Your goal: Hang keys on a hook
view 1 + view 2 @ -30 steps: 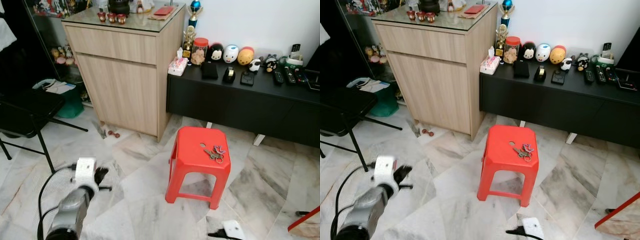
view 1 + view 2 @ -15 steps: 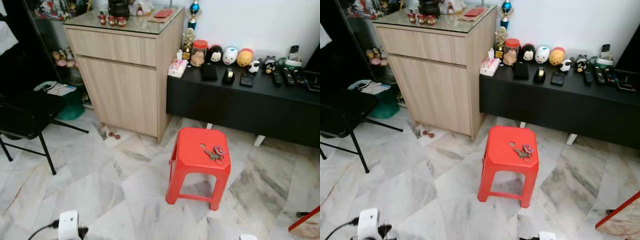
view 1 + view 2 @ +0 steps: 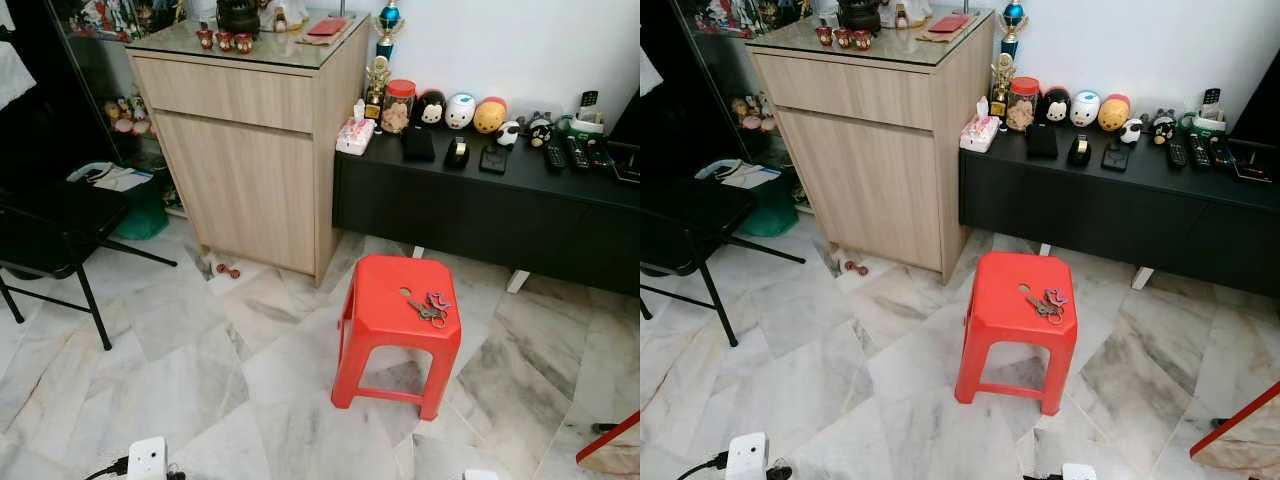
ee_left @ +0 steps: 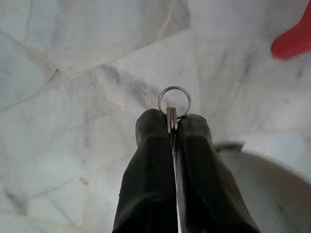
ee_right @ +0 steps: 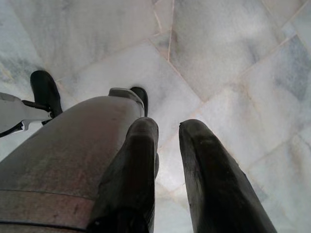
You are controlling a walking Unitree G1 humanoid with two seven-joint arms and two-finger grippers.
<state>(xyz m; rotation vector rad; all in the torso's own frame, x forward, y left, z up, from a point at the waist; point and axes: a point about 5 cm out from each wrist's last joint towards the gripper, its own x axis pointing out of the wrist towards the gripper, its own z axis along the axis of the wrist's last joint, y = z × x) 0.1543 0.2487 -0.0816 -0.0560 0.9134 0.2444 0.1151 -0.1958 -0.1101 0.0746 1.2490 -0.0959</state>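
Over marble floor (image 4: 73, 73), left gripper (image 4: 171, 127) pinches a key ring (image 4: 174, 101), keys hidden; right gripper (image 5: 167, 130) slightly parted.

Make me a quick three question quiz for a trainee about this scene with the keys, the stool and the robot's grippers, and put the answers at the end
1. True or false: the bunch of keys lies on the floor beside the red stool.
2. What is pinched between the fingers of the left gripper?
A. a remote control
B. a metal key ring
C. a tissue pack
3. Fill in: in its wrist view, the right gripper points down at the marble ____, with a gap between its fingers.

Key
1. False; the keys lie on the stool's seat.
2. B; a metal key ring sticks out past the fingertips.
3. floor
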